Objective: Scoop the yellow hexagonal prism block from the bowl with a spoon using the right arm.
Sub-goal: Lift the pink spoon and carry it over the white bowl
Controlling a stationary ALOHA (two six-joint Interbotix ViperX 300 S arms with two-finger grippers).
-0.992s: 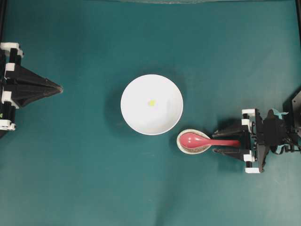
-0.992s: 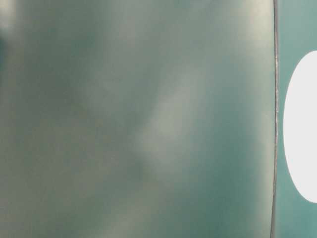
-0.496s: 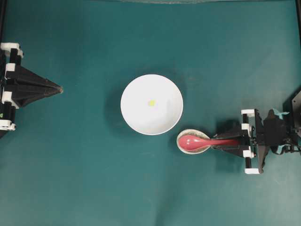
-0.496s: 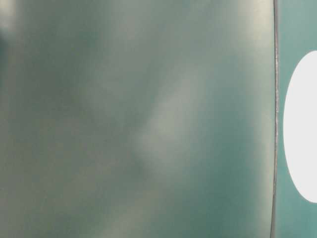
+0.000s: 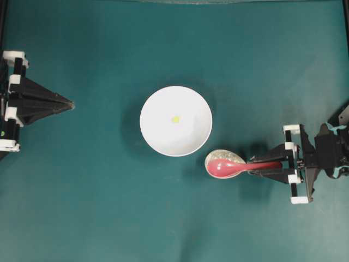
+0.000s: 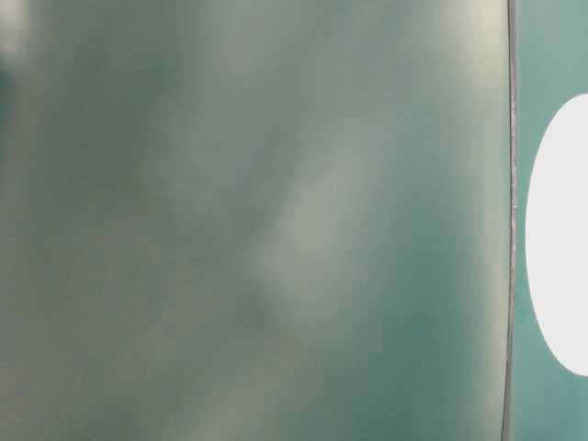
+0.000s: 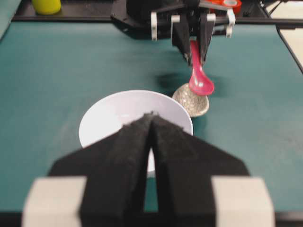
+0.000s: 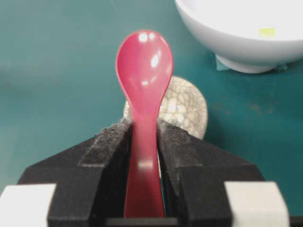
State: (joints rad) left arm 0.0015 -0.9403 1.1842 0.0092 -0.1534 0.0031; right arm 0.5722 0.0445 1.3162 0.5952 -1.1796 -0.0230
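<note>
Now the right arm's black gripper (image 8: 144, 151), open a second ago, is clamped on the flat handle of the glossy pink-red soup spoon (image 5: 235, 166) and has lifted its scoop clear of the speckled egg-shaped spoon rest (image 5: 218, 156). The tiny yellow hexagonal block (image 5: 175, 118) lies in the middle of the large white bowl (image 5: 158, 139), just beside. Scooping likely comes next. The left gripper (image 7: 151, 124) rests closed and empty, well apart.

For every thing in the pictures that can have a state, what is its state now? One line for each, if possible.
spoon: gripped by the handle, scoop lifted above the spoon rest, empty.
right pincer: shut on the spoon.
left pincer: shut, holding nothing.
bowl: upright on the table, holds the block.
yellow hexagonal prism block: lying in the bowl, not scooped yet.
spoon rest: on the table, vacant.
</note>
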